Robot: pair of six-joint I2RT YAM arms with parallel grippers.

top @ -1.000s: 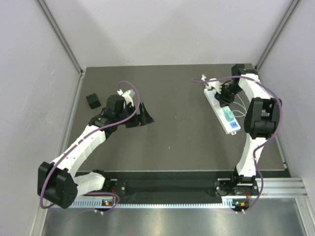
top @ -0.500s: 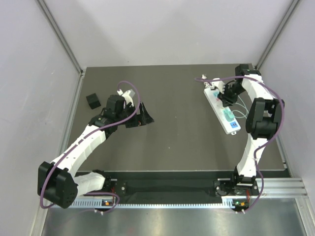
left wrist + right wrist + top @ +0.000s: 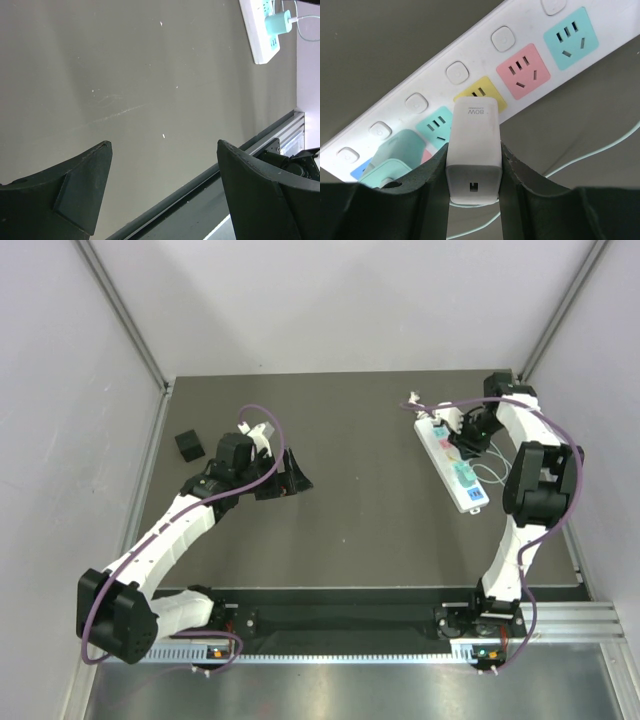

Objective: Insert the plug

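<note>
Top view: right gripper [image 3: 468,430] over the strip [image 3: 452,468]; left gripper [image 3: 290,478] well apart. Left wrist: jaws spread, empty, dark surface [image 3: 125,75] below. Right wrist: gripper clamps the plug [image 3: 472,150], yellow socket [image 3: 487,96] just ahead; tilted prongs could jam or shove the strip. Scuffed surface, grey walls [image 3: 350,300] around.

The left arm [image 3: 185,518] and right arm [image 3: 508,545] have white shells [image 3: 150,552], black joint housings [image 3: 115,620], a purple cable [image 3: 260,409] looping along each, and matte black wedge fingers [image 3: 75,185].
</note>
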